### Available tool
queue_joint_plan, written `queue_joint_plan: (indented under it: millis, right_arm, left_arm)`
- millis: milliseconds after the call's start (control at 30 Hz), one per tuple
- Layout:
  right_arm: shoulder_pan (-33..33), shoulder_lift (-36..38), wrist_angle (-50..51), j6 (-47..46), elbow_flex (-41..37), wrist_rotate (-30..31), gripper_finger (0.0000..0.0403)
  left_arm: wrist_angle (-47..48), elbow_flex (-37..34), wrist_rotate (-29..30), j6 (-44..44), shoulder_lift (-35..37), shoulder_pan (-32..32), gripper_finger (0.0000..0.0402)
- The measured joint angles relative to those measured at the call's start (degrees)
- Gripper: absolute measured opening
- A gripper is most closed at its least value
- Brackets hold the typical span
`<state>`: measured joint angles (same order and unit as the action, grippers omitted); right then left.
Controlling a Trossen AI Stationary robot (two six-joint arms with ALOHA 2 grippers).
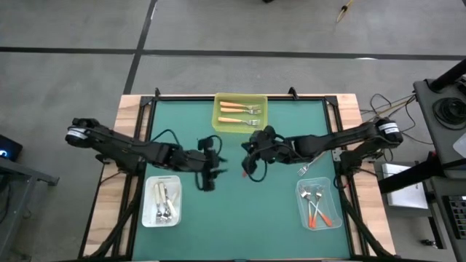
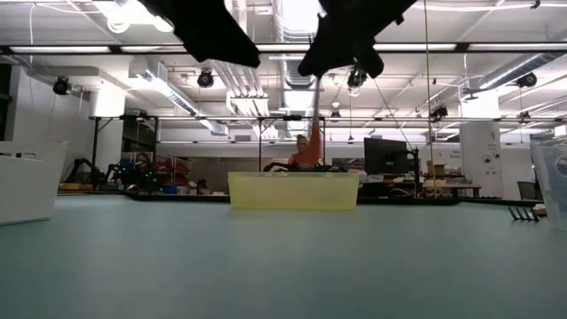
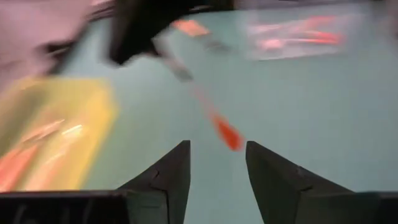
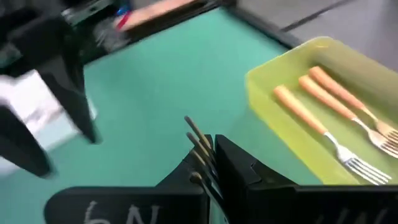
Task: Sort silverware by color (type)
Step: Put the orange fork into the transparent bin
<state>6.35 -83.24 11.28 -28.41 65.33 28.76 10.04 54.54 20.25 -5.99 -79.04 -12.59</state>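
Observation:
My right gripper (image 1: 252, 161) hangs over the table's middle, shut on a fork with a red-orange handle (image 3: 227, 133). My left gripper (image 3: 217, 150) is open, close to the left of it (image 1: 217, 166), with the handle's free end just ahead of its fingers. Three light orange forks (image 4: 323, 118) lie in the yellow bin (image 1: 240, 113) at the far edge. White forks (image 1: 164, 200) lie in the white bin (image 1: 149, 211), near left. Red-orange forks (image 1: 316, 209) lie in the clear bin (image 1: 336, 211), near right. One more fork (image 1: 304, 169) lies on the table beside the right arm. My right gripper pinches the fork between its two fingers at the metal end, and the tines (image 4: 195, 140) stick out past the fingers. The fork is lifted clear of the table. Its shaft slants away from the gripper to the red-orange handle (image 3: 227, 133), which is the free end.
The three bins stand at the far middle, near left and near right. The green mat (image 1: 240, 218) between them is bare apart from the loose fork. In the low view both grippers (image 2: 213, 31) (image 2: 354, 31) are high above the mat.

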Motion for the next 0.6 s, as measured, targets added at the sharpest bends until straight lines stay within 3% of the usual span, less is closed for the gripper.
queue_joint_plan:
  millis: [133, 233, 400, 600]
  right_arm:
    - [0.90, 1.80, 0.13, 7.02, -0.92, -7.90, 0.0008]
    - [3.20, 1.96, -0.39, 12.52, -1.04, -9.74, 0.0008]
    - [6.70, 1.81, -3.81, 17.98, -1.35, -9.22, 0.0008]
    - [10.19, 1.81, -7.36, 21.98, -1.28, -6.23, 0.0008]
  left_arm:
    - [-13.43, -6.94, -13.50, 3.56, 2.38, -0.01, 0.0126]
    - [-27.73, -12.82, -18.43, 3.04, 2.40, -0.01, 0.0122]
    - [-46.15, -19.29, -19.41, 2.51, -0.23, 0.10, 0.0119]
    - [-52.49, -20.62, -19.41, 1.20, -4.37, 0.27, 0.0119]
